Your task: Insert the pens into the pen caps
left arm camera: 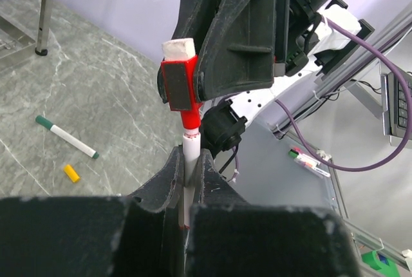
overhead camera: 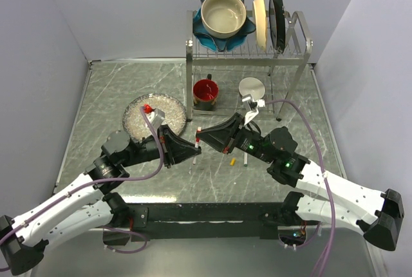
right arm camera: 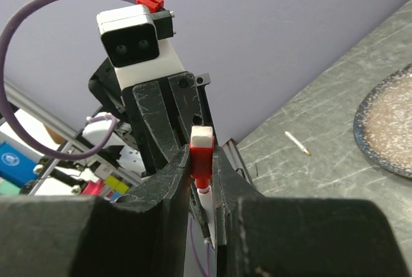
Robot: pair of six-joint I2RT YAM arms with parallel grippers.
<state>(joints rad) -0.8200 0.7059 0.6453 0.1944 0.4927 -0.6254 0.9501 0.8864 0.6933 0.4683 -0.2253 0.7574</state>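
My left pincer (left arm camera: 191,166) is clamped on the pen (left arm camera: 190,151), barrel pointing straight ahead into the red cap (left arm camera: 188,121) my right pincer (right arm camera: 201,161) pinches.

Even bright light, perhaps blurred near fingers (left arm camera: 161,225)

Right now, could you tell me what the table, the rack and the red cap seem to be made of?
Table: grey stone or stone-look laminate; pale veins, soft sheen.
Rack: metal, probably steel; thin bright wires.
Red cap: likely plastic; even colour, smooth moulded surface.
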